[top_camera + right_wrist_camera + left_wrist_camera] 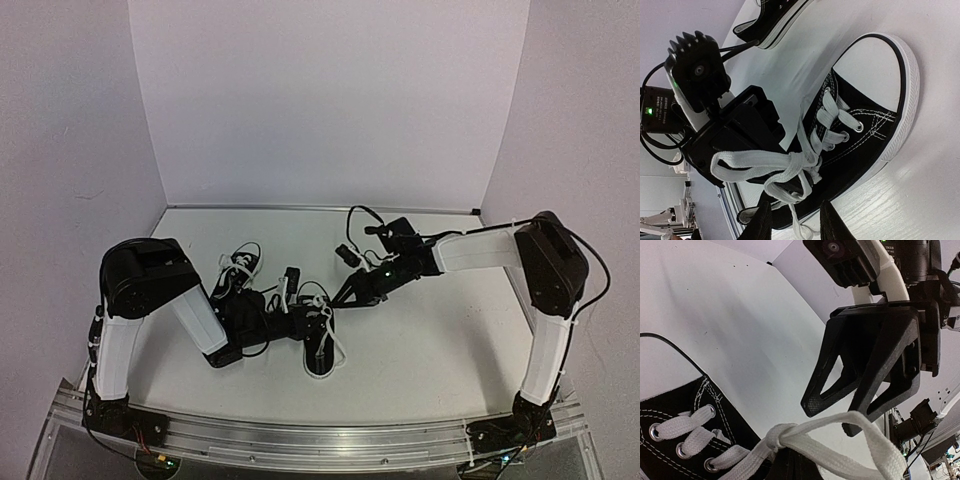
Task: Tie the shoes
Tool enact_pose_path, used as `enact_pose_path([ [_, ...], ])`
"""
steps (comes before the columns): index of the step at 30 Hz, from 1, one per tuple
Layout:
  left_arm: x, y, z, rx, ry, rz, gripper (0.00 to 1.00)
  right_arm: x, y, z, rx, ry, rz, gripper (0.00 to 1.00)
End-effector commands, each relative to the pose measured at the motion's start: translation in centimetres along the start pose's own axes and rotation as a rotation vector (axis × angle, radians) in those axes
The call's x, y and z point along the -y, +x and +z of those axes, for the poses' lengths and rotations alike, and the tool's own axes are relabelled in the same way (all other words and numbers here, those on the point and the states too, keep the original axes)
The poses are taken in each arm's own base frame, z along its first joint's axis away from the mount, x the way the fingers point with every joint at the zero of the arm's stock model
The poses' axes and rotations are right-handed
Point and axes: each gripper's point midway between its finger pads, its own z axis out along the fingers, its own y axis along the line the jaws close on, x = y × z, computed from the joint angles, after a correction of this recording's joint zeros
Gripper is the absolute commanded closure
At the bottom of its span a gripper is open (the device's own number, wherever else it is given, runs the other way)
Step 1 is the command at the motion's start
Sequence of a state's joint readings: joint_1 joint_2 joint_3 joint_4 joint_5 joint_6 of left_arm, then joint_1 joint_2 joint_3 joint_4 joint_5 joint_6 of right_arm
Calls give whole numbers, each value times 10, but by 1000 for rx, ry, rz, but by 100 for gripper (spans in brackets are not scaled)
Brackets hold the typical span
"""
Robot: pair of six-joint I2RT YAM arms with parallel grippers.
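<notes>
One black sneaker [318, 345] with a white toe cap lies mid-table, its white lace tied in a knot [802, 162] with two loops. My left gripper [303, 318] is shut, its dark fingertips [790, 467] right under the knot [777, 436], with a lace loop [875, 447] running over them. My right gripper [796, 225] stands open just beside the shoe's side [875, 145], a loose lace end between its fingers; its black fingers [860, 375] hover above the loop. The other sneaker [243, 265] lies apart toward the back left.
White backdrop walls close the table at the back and sides. An aluminium rail [320, 440] runs along the near edge by the arm bases. A black cable [360, 215] loops above the right wrist.
</notes>
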State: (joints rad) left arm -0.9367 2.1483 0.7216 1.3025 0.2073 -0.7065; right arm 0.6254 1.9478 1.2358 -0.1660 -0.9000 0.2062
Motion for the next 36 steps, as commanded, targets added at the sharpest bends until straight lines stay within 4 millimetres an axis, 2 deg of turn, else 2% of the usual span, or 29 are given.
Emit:
enact_pose_path([
  [1,42,-49,-5,178,159,54,100,-3,-1,9,0,-57,-10,70],
  [11,43,-49,-5,177,162,55,100,1,4,18,-15,-100,1,70],
  [31,44,-49,-3,174,171,51,100,3,10,24,-29,-138,22,77],
  [36,44,-49,-3,175,171,52,100,0,9,23,-25,-141,17,89],
])
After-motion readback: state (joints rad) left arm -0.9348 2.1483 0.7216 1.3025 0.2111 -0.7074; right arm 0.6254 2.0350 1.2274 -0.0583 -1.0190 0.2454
